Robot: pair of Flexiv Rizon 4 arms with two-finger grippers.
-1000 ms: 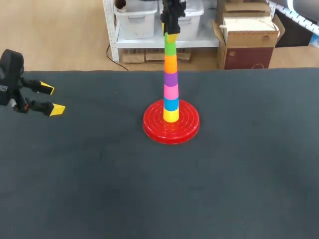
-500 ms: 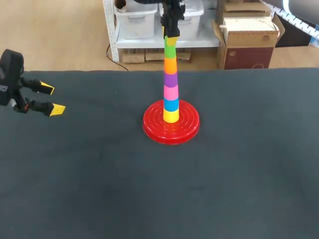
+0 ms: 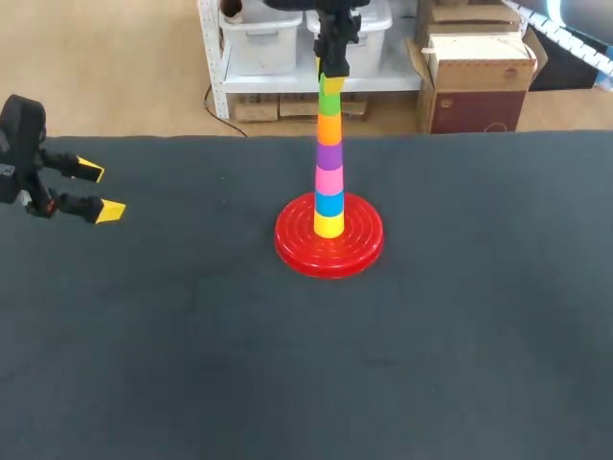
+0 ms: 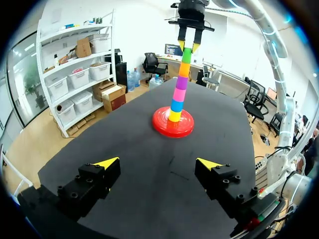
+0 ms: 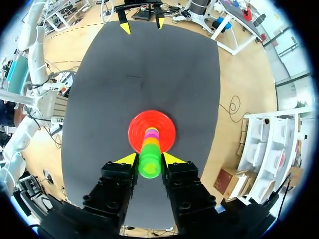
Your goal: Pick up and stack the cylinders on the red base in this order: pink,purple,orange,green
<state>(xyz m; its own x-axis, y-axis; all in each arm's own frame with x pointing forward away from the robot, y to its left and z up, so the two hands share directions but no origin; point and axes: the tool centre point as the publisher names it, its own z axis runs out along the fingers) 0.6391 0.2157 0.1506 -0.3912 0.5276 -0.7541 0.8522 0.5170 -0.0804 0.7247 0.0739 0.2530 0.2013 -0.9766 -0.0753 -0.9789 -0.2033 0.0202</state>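
At mid-surface [image 3: 192, 335] in the head view, the red base [image 3: 287, 244] carries a column of yellow, blue, pink, purple and orange cylinders, with the green cylinder [image 3: 329, 98] on top. The right tool [image 3: 331, 75] sits at the column's top. The left tool [image 3: 98, 190] hangs well apart, its tips spread and holding nothing.

Left wrist view: yellow tips flank the green cylinder's upper end.

Right wrist view: both tips appear pressed against the green cylinder, pinching it.

Judged step: final placement. The next move calls for spreading the tips and lifting straight up without tilting the column.
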